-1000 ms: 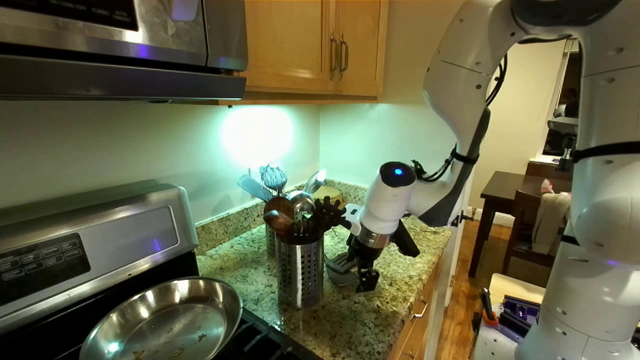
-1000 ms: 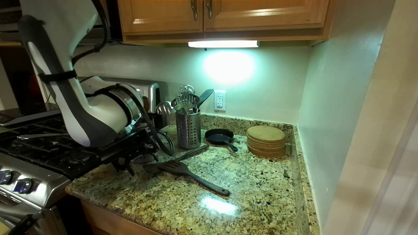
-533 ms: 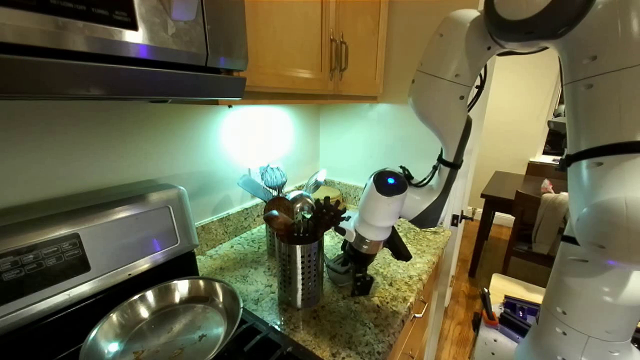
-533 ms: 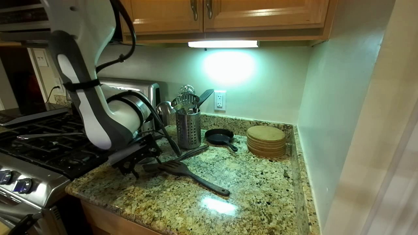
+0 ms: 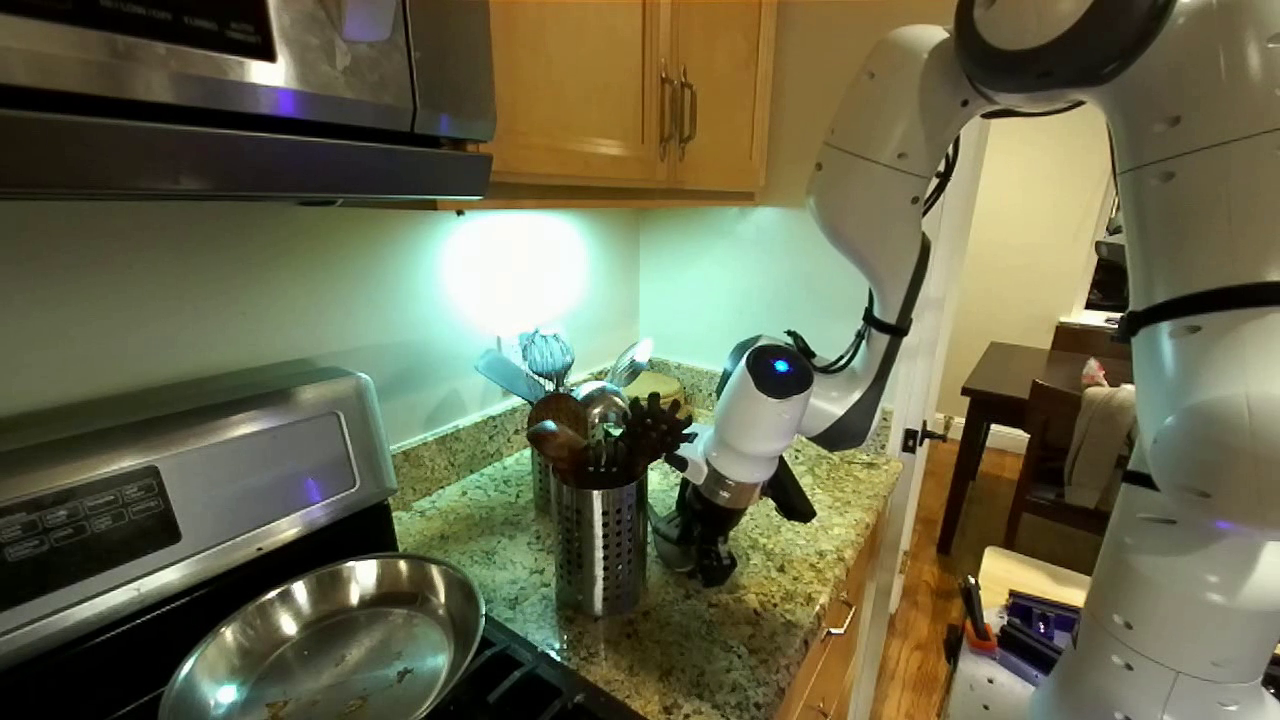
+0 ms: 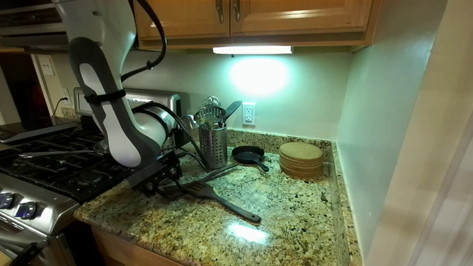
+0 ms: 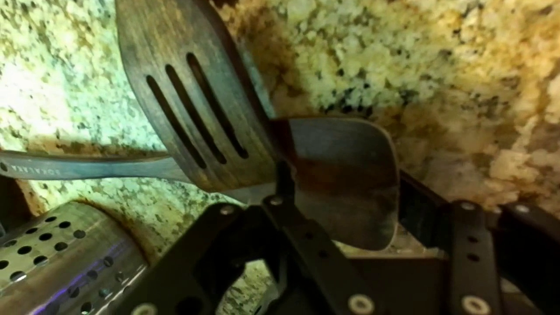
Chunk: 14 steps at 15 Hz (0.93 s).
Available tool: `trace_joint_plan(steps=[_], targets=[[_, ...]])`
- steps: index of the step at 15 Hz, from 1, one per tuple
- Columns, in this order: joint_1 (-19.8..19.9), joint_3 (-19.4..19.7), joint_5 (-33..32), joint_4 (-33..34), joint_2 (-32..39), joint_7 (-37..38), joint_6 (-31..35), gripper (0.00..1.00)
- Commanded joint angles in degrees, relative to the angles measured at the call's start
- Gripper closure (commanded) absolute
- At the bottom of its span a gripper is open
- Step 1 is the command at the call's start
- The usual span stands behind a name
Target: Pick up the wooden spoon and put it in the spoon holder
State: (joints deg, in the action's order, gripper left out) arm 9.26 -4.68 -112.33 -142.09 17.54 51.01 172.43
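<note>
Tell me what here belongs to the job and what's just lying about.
For the job:
gripper
solid-bladed wooden utensil, likely the spoon
steel utensil canister, likely the holder

Lying about:
slotted turner
black skillet
stacked round discs
frying pan

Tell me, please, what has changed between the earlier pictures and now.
The gripper has moved left in an exterior view, nearer the spoon holder and solid-bladed spoon; whether it has taken hold of the spoon I cannot tell. The slotted spatula seems nudged very slightly. The spoon holder, black skillet and frying pan stayed put.
</note>
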Motion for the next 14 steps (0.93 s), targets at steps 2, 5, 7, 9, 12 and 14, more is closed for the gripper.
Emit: trace_joint_plan(steps=[2, 5, 7, 9, 12, 14], targets=[[1.5, -0.9, -5.4, 1.3, 1.1, 5.3, 1.2, 0.81], [1.6, -1.2, -7.7, 2.0, 0.9, 7.4, 1.0, 0.87], [1.6, -1.3, -9.3, 2.1, 0.6, 8.7, 0.9, 0.85], [1.6, -1.4, -11.0, 1.4, -0.4, 10.1, 0.5, 0.87], [1.5, -0.6, -12.7, -0.7, -2.6, 10.5, -0.6, 0.87], [1.7, 0.1, -13.1, -2.2, -4.2, 10.2, -1.4, 0.87]])
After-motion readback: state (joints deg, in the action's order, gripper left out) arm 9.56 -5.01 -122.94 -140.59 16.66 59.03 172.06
